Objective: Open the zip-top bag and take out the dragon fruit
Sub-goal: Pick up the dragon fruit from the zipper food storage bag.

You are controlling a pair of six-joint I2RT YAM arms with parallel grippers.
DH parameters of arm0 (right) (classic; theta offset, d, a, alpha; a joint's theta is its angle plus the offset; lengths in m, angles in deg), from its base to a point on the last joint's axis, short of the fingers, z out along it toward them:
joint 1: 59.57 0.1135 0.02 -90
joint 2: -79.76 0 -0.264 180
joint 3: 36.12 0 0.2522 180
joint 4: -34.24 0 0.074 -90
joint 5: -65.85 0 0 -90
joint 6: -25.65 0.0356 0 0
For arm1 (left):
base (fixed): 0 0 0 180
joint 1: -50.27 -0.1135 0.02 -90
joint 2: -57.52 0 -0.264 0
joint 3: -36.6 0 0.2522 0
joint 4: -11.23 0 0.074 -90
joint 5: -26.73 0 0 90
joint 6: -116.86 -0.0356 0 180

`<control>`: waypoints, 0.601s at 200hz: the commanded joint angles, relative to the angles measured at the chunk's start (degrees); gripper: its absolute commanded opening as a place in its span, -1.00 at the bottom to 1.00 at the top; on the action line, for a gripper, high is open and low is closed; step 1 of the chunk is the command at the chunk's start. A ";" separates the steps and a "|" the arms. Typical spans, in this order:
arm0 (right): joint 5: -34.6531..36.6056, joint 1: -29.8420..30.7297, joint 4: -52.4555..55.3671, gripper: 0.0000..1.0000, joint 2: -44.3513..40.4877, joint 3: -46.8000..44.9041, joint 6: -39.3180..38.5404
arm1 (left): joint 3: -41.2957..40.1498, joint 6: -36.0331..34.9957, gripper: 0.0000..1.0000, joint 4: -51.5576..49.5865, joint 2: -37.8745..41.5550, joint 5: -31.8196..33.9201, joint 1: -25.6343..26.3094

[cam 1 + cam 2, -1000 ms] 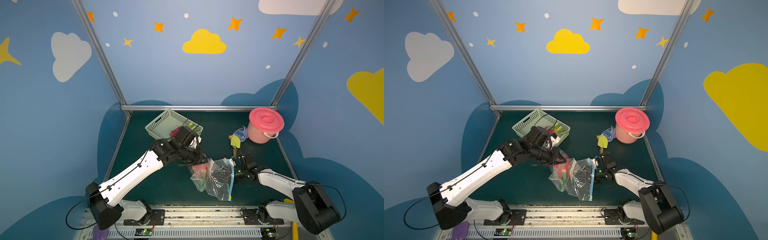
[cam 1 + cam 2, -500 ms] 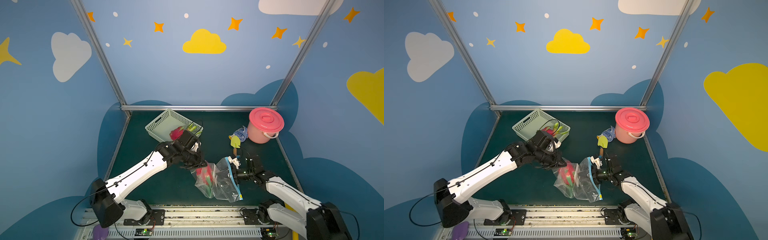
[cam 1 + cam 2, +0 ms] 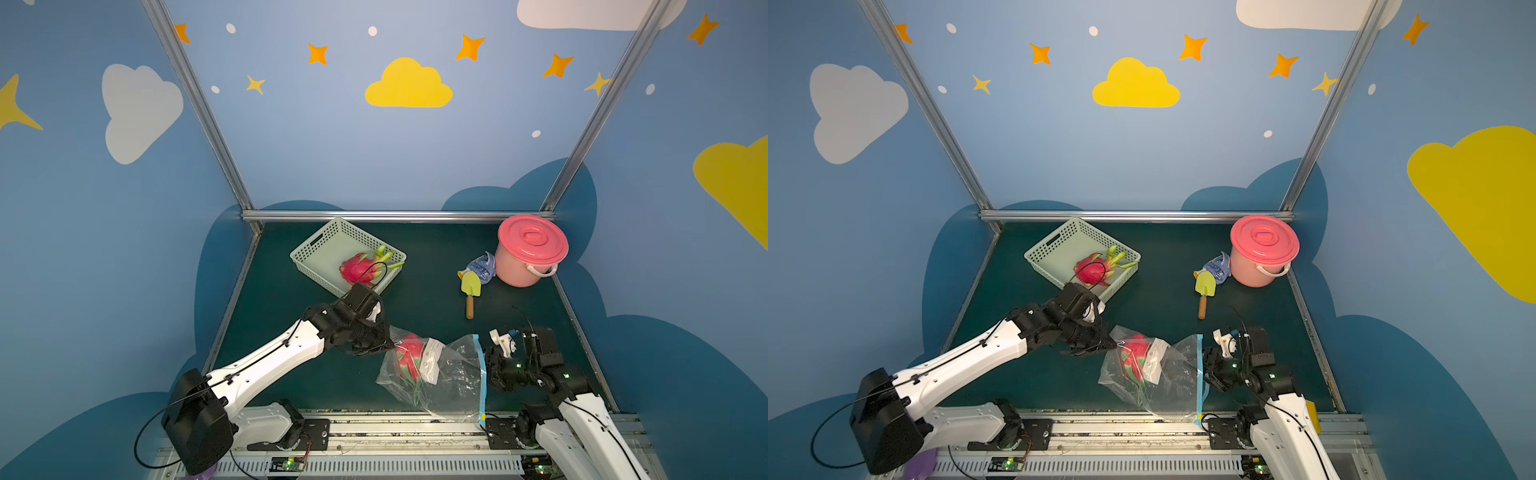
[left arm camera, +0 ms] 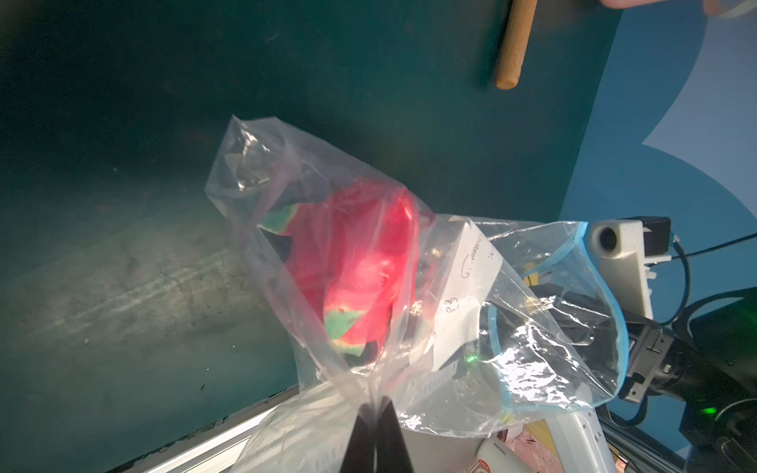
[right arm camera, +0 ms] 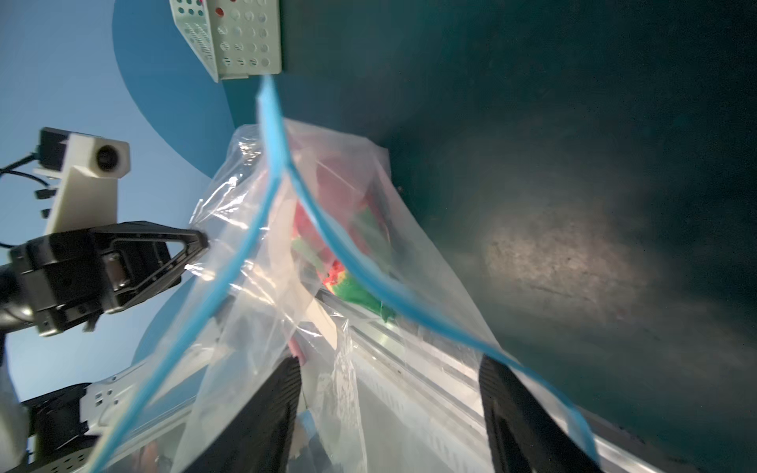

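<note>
While left gripper (image 4: 375, 409) pinches the limp, slick bag (image 3: 453, 374) by its closed end, right gripper (image 5: 391, 368) is spread at the mouth. Dragon fruit (image 3: 409, 353) is likely firm, so grab it midbody.

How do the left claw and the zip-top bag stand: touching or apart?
Touching. Left wrist view: the left claw, shut, pinches the zip-top bag.

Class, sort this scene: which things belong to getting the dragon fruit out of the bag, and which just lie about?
Job: zip-top bag, dragon fruit inside it, left gripper, right gripper.
Lying about: green basket, second dragon fruit, pink bucket, toy shovel, blue patterned item.
</note>
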 commanded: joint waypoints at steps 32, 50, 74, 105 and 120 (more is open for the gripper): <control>-8.93 0.82 -10.51 0.06 7.47 -3.94 4.21 | -2.93 1.79 -0.94 -9.98 0.96 10.49 -2.04; -8.73 3.83 -13.35 0.02 11.93 -3.15 2.93 | -5.52 3.37 -0.94 -13.89 0.37 15.55 -3.37; -5.30 9.96 -18.68 0.04 15.28 -2.45 5.40 | -8.20 3.37 -0.93 -11.52 -1.67 16.80 -3.95; -1.28 18.44 -21.90 0.13 22.13 0.70 5.79 | -8.23 2.95 -0.94 -6.56 -5.95 15.20 -3.94; 1.01 22.13 -21.38 0.19 25.41 3.60 4.51 | -7.26 2.34 -0.94 -5.18 -7.66 14.91 -3.68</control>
